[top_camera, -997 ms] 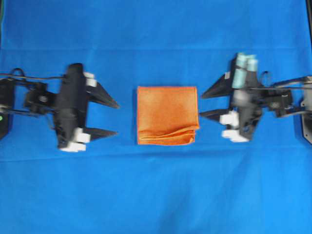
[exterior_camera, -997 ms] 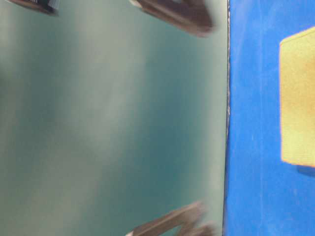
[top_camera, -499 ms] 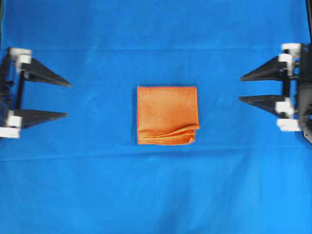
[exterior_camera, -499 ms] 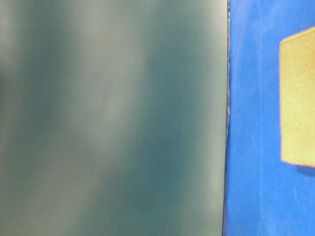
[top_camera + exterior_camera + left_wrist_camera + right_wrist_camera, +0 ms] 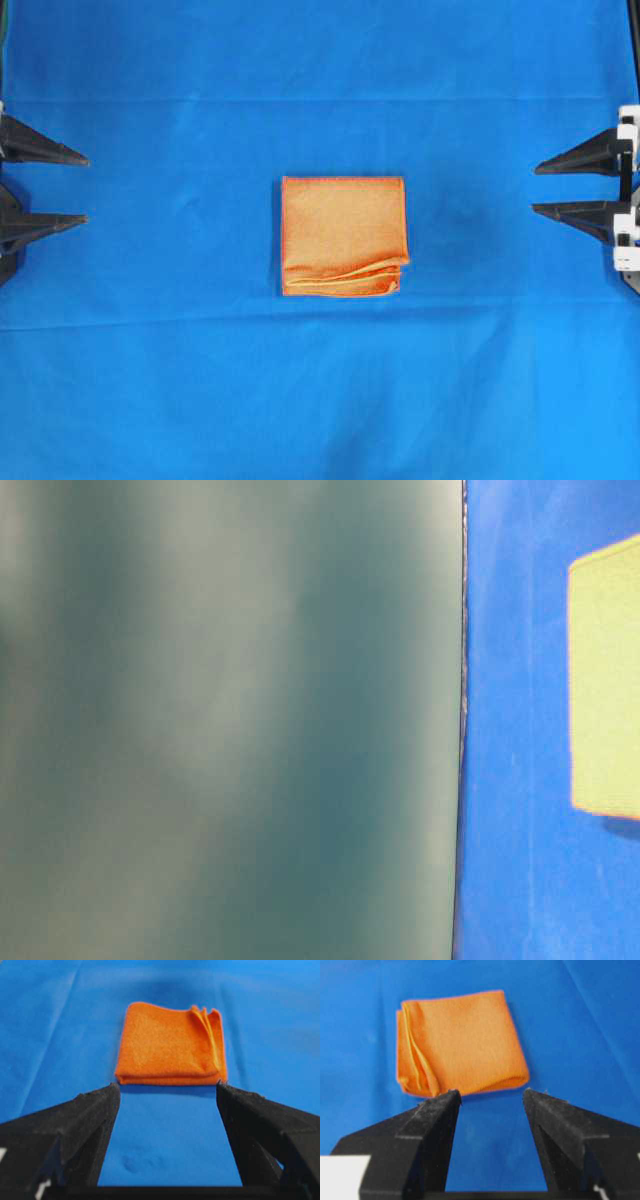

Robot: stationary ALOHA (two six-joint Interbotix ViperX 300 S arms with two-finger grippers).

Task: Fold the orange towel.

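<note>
The orange towel (image 5: 344,236) lies folded into a small square in the middle of the blue tablecloth (image 5: 320,400), its layered edges toward the front. It shows too in the left wrist view (image 5: 167,1047), the right wrist view (image 5: 460,1042) and the table-level view (image 5: 605,680). My left gripper (image 5: 85,188) is open and empty at the far left edge, well apart from the towel. My right gripper (image 5: 535,189) is open and empty at the far right edge. Open jaws frame bare cloth in both wrist views, with my left gripper (image 5: 167,1087) and my right gripper (image 5: 491,1094) short of the towel.
The blue tablecloth covers the whole table in the overhead view. In the table-level view a blurred grey-green surface (image 5: 230,720) fills the left part beside the cloth's edge.
Both arms have drawn back outward from beside the towel to the left and right edges of the overhead view. The folded towel has not moved.
</note>
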